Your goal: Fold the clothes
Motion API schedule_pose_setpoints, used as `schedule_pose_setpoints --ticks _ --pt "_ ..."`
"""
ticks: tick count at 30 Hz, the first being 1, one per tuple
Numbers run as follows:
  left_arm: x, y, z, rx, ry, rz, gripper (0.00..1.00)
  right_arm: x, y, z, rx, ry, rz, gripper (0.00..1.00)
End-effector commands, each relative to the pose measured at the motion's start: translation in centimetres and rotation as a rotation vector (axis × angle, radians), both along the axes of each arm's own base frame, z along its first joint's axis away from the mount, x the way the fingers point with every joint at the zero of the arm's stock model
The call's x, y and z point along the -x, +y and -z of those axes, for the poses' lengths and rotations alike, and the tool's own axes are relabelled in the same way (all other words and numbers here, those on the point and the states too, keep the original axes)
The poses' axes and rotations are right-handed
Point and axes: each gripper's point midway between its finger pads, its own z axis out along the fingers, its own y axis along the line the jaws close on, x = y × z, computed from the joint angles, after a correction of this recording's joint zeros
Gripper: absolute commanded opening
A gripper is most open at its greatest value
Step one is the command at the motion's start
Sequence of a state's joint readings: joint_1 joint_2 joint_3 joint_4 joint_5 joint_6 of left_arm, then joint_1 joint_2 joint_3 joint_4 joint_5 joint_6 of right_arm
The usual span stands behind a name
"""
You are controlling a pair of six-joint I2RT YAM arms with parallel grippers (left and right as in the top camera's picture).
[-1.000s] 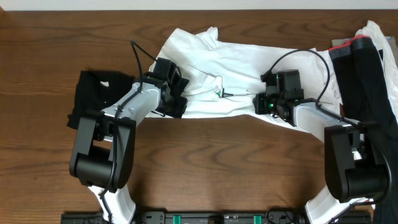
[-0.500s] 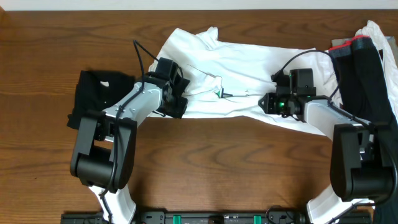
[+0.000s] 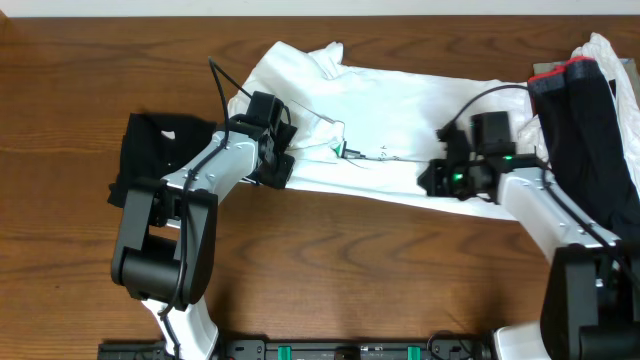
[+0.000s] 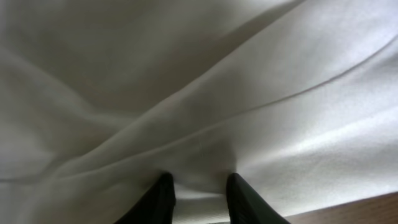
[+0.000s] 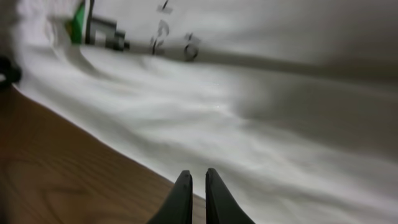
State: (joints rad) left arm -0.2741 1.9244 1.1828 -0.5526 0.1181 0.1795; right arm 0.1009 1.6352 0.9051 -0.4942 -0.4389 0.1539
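The white T-shirt [image 3: 400, 105] lies crumpled across the back middle of the table, with its green print [image 3: 347, 152] half folded in. My left gripper [image 3: 283, 168] presses into the shirt's left side. In the left wrist view its fingers [image 4: 199, 186] stand open, with white cloth bulging between them. My right gripper [image 3: 430, 182] is at the shirt's near hem on the right. Seen from the right wrist, it is shut [image 5: 198, 177] over the hem and I see nothing between the tips. The print [image 5: 93, 28] shows far off at the upper left.
A black garment [image 3: 150, 155] lies bunched at the left, beside my left arm. A pile of black and white clothes [image 3: 590, 110] with a red edge sits at the far right. Bare brown wood [image 3: 340, 260] runs along the near side.
My right gripper has risen a little and moved toward the near side. My left fingers have parted. The shirt's left part has shifted slightly.
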Motion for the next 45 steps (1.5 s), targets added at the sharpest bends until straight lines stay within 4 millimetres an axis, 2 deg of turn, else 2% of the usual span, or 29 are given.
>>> schedule_pose_setpoints --ticks 1,4,6,10,13,17,20,22,25,28,31,35,38,45 --pt "0.4 1.5 0.7 -0.053 0.014 -0.023 0.34 1.2 0.2 2.2 0.072 0.065 0.009 0.08" --pt "0.4 1.5 0.7 -0.054 0.014 -0.024 0.35 1.8 -0.2 3.4 0.115 0.110 0.021 0.09" --pt "0.4 1.6 0.7 -0.058 0.013 -0.024 0.35 2.1 -1.4 4.2 0.182 0.132 0.039 0.10" --pt "0.2 2.2 0.7 -0.091 0.004 -0.029 0.36 2.8 -3.4 4.9 0.278 0.163 0.070 0.10" --pt "0.0 3.1 0.5 -0.140 -0.010 -0.038 0.36 3.7 -3.8 5.1 0.291 0.202 0.067 0.09" --pt "-0.6 3.1 -1.2 -0.138 -0.051 -0.044 0.38 4.9 -3.0 4.6 0.254 0.227 -0.001 0.10" --pt "-1.2 2.7 -4.3 -0.106 -0.112 -0.079 0.42 4.7 -1.5 3.0 0.173 0.174 -0.073 0.11" --pt "-1.1 1.7 -6.2 -0.036 -0.135 -0.084 0.45 4.3 -0.8 1.6 0.132 0.132 -0.082 0.10" --pt "-0.2 -1.4 -8.7 0.132 -0.140 -0.063 0.46 3.5 0.3 -0.9 0.062 0.047 -0.094 0.07" --pt "0.4 -4.5 -9.8 0.259 -0.123 -0.050 0.46 2.4 0.8 -2.4 0.024 -0.013 -0.061 0.09" --pt "0.9 -6.5 -9.0 0.286 -0.103 -0.033 0.45 1.4 1.2 -2.5 0.014 -0.044 -0.048 0.09" --pt "1.6 -8.4 -6.4 0.282 -0.033 -0.054 0.32 0.3 2.1 -1.2 0.008 -0.055 -0.059 0.07" --pt "1.8 -9.3 -4.4 0.275 0.004 -0.065 0.27 -0.3 3.1 0.1 -0.004 -0.054 -0.079 0.07" --pt "2.3 -9.3 -0.7 0.241 0.081 -0.088 0.26 -0.5 5.5 2.3 -0.068 -0.038 -0.140 0.06"
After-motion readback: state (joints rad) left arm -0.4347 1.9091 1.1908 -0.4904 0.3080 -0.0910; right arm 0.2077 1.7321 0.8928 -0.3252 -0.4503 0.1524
